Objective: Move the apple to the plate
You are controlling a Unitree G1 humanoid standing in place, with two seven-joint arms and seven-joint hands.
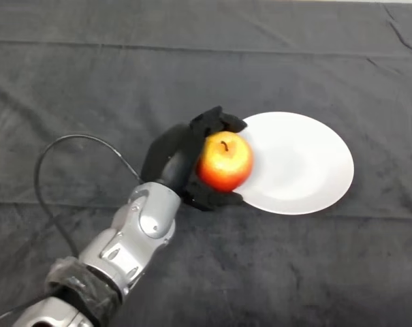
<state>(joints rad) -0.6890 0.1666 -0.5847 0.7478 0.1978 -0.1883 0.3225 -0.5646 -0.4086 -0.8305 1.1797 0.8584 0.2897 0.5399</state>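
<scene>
Right now my black left hand (182, 158) is wrapped around the round red-and-yellow apple (224, 161), fingers curled over its far side and thumb hooked under its near side, so the fruit sits clamped between them. Its skin is glossy, mostly orange-red with a yellow patch spreading around the top, where a short dark stem stands in a shallow dimple facing up toward my camera. A small bright highlight sits on the upper side. Just past my fingertips lies the round white plate (308, 163), flat on the dark grey cloth-covered table (206, 61). The apple overlaps the plate's nearest rim, on the side closest to my palm; I cannot tell whether it touches the plate or hangs just above it. Behind my palm, my silver-grey forearm (134, 235) runs back toward my body.
</scene>
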